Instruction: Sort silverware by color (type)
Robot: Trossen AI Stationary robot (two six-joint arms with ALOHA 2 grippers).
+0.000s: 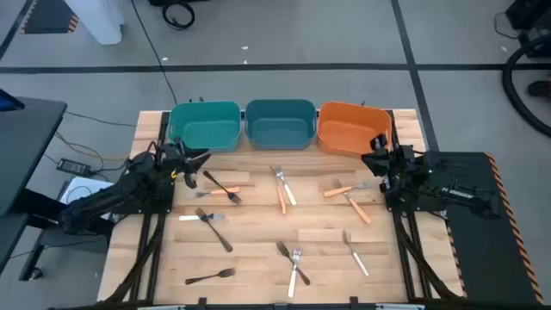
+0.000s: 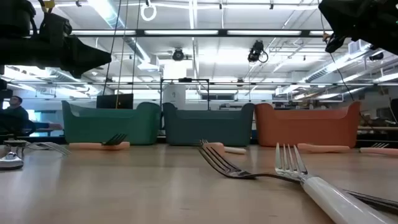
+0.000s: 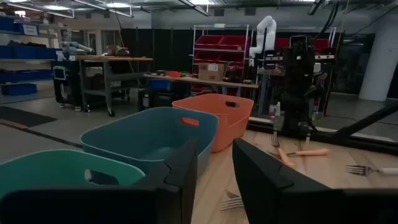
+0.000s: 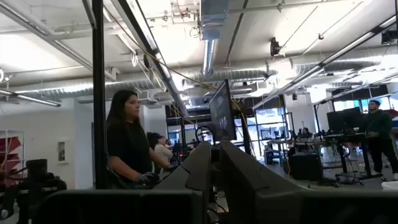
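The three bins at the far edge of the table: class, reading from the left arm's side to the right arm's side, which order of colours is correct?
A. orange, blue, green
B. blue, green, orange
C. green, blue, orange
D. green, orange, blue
C: in the high view the green bin is nearest the left arm, the blue bin sits in the middle, and the orange bin is nearest the right arm.

two dark arms, black blocky pincer fingers (image 3: 261,180)
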